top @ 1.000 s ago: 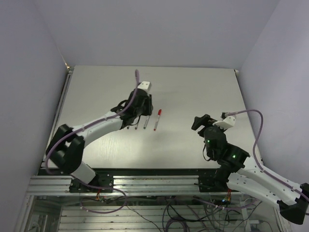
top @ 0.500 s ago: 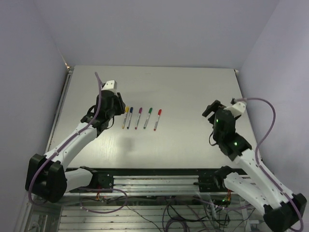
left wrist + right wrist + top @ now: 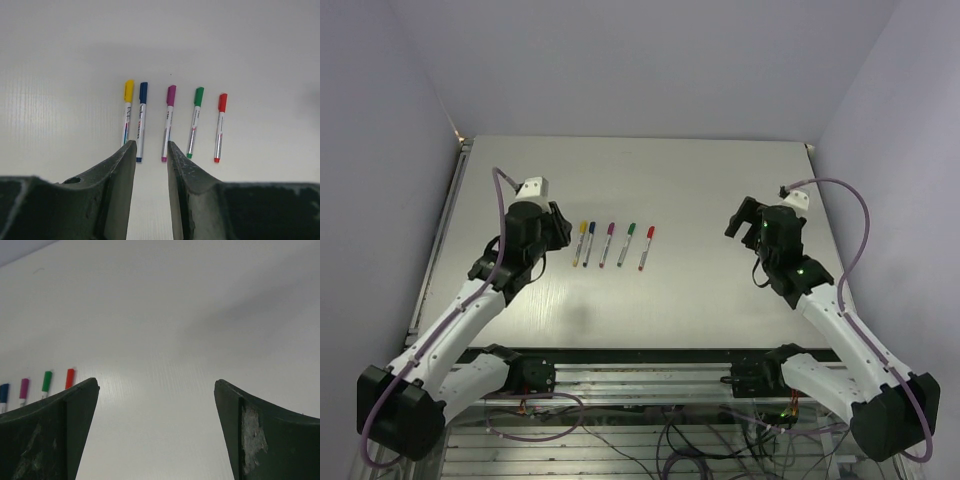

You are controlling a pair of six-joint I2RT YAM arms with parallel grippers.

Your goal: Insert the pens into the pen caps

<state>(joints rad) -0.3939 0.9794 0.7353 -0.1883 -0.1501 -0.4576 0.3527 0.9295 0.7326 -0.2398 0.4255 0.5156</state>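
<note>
Five silver-grey pens lie side by side in a row on the table, each with a coloured cap on its far end: yellow (image 3: pixel 129 91), blue (image 3: pixel 143 92), purple (image 3: pixel 171 95), green (image 3: pixel 199 96) and red (image 3: pixel 222 102). The row also shows in the top view (image 3: pixel 610 244). My left gripper (image 3: pixel 151 145) hovers just near of the row, left of it in the top view (image 3: pixel 558 225). Its jaws are a narrow gap apart and hold nothing. My right gripper (image 3: pixel 156 385) is wide open and empty, well right of the pens (image 3: pixel 745 215). The red cap (image 3: pixel 70 378) and green cap (image 3: pixel 47 381) show at its view's left.
The white table (image 3: pixel 700 180) is bounded by purple-grey walls at the back and sides. A metal rail (image 3: pixel 620 365) runs along the near edge. A purple cable (image 3: pixel 850 240) loops off the right wrist.
My left arm has drawn back to the left, off the pens, uncovering all five. My right gripper has moved slightly farther back, opening wider.
</note>
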